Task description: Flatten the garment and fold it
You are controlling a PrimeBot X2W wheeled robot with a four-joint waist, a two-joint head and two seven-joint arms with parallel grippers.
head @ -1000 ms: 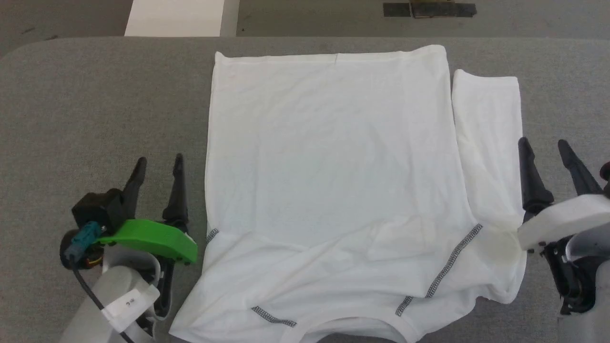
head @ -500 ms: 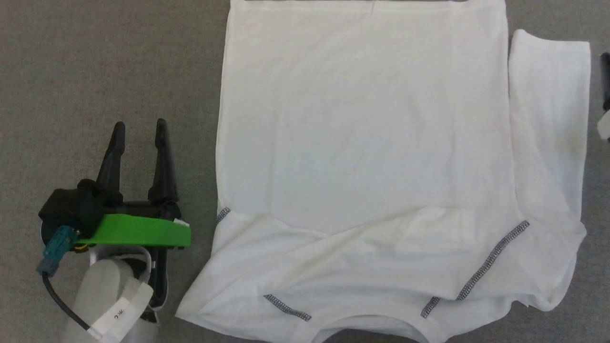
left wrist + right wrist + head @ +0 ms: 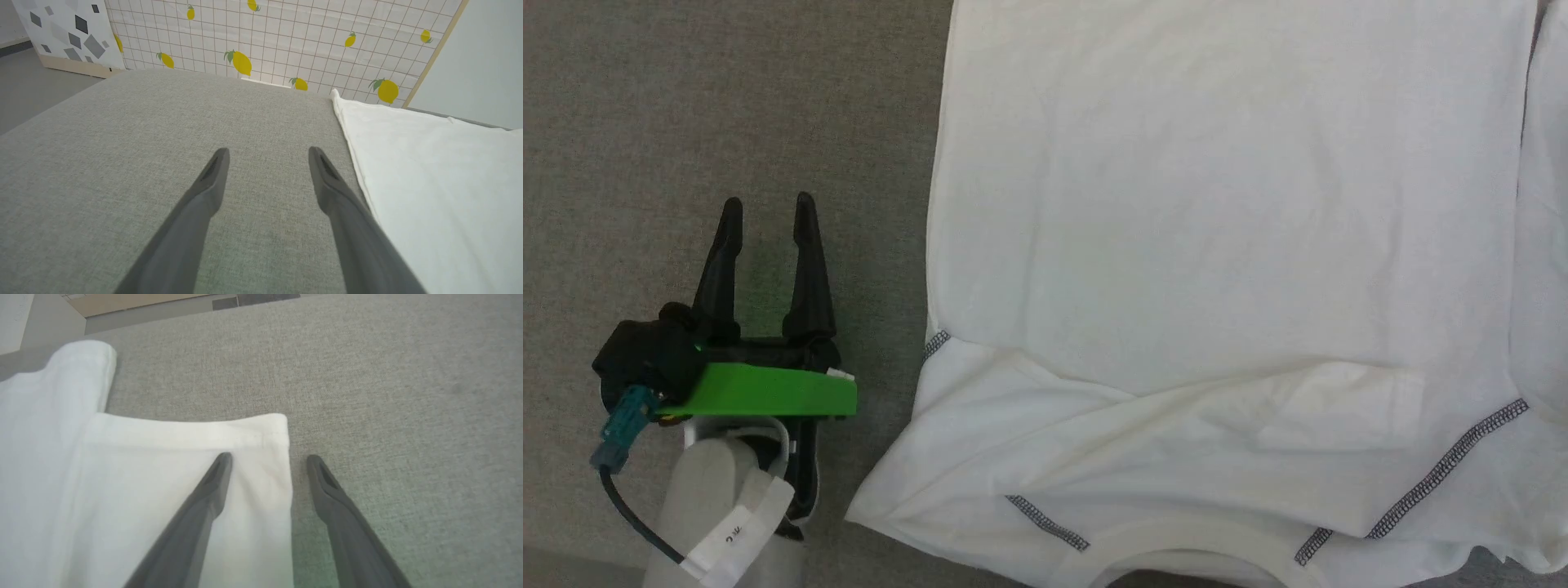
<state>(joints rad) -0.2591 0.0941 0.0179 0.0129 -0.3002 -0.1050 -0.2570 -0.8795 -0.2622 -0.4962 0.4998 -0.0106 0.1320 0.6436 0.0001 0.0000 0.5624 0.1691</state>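
Garment (image 3: 1225,204) is spread on the grey tabletop (image 3: 686,98), neckline (image 3: 1192,543) nearest the robot and body mostly flat. Creases are seen across the shoulder zone, near the zigzag stitching (image 3: 1445,469).

Left hand (image 3: 768,202) is open and empty. It is held above bare tabletop just beside the garment's left edge, not touching it.

Right hand (image 3: 269,456) is open, nothing gripped. In the right wrist view the long outer edge of the sleeve (image 3: 184,433) is straddled near the cuff, with one finger over the cloth and the other over bare tabletop. Whether the fingertips are touching the cloth cannot be told.

Step judged: the sleeve is to be grasped and laid out flat, away from the body.

For a clean grasp:
- The outer finger should be slid under the sleeve edge, so that both layers are caught, not just the top one.
- The pinch is best taken close to the cuff corner, so the sleeve is carried out straight.
- The cloth should be kept low while it is carried outward, or the thin fabric is likely to be dragged and the flat body rumpled.
- The shoulder creases are better smoothed before any fold is pressed in.
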